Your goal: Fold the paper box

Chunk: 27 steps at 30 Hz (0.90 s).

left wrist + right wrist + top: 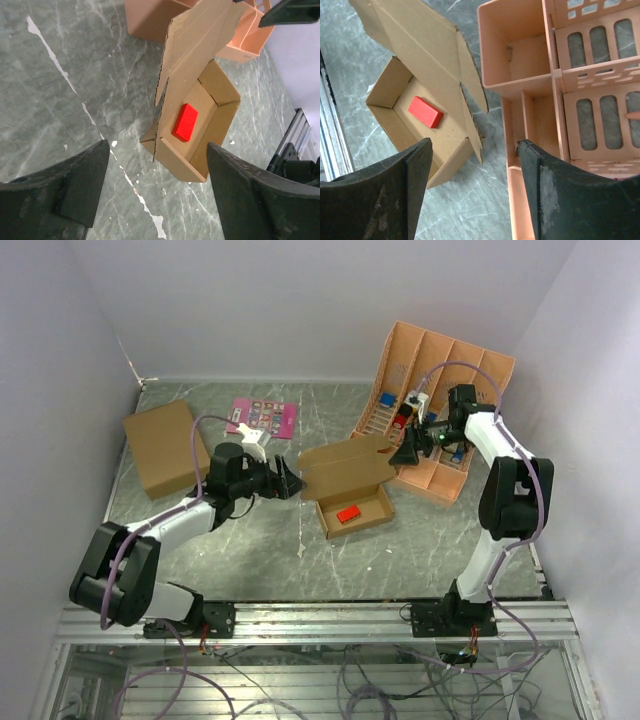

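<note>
Left fingers (75,185) spread, right fingers (385,190) spread; paper box (345,490) on grey marbled table (250,550), pale walls (300,300).

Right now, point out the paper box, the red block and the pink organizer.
paper box (345,470): top view, raised lid flap.
red block (185,122): left wrist view, top face.
pink organizer (520,86): right wrist view, compartment rim.

Arms reaching inward; left claw (291,480) gaping, right claw (404,453) parted.

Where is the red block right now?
The red block lies inside the open paper box, mid-frame in the top view; the box sits between the left hand and right hand, beside the peach organizer.
</note>
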### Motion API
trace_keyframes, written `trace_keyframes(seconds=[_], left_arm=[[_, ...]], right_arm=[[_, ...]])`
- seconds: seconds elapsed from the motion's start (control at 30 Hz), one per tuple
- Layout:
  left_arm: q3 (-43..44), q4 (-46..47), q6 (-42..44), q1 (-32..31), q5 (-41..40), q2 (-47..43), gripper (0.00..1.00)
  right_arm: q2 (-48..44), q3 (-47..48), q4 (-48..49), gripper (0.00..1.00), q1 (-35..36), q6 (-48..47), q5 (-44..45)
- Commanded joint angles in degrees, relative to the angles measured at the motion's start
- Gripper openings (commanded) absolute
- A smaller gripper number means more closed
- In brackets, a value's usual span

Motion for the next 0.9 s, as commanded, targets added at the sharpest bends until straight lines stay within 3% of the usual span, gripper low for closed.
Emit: trace_keyframes(seconds=[0.0, 0.07, 0.33, 0.67, 0.87], left_arm=[[2.7, 1.8, 2.0, 0.4, 6.1, 3.1, 0.79], [3.4, 1.7, 2.2, 0.4, 6.7, 4.2, 0.7], [7.7, -1.7, 4.1, 0.4, 8.1, 7.7, 0.54], [11.0, -5.6, 6.5, 0.4, 9.0, 11.1, 0.5], [11.1, -5.6, 6.6, 0.4, 9.4, 11.9, 0.32]], right_arm=[[2.3, 2.3, -3.0, 0.64, 1.4, -0.4, 0.4], [2.8, 2.8, -3.9, 0.57, 1.8, -0.9, 0.1], [5.6, 6.2, -7.5, 0.38, 2.3, -3.2, -1.1], [7.3, 8.7, -10.0, 0.29, 2.6, -4.8, -1.3], [7.1, 8.6, -10.1, 0.23, 2.8, -5.0, -1.0]])
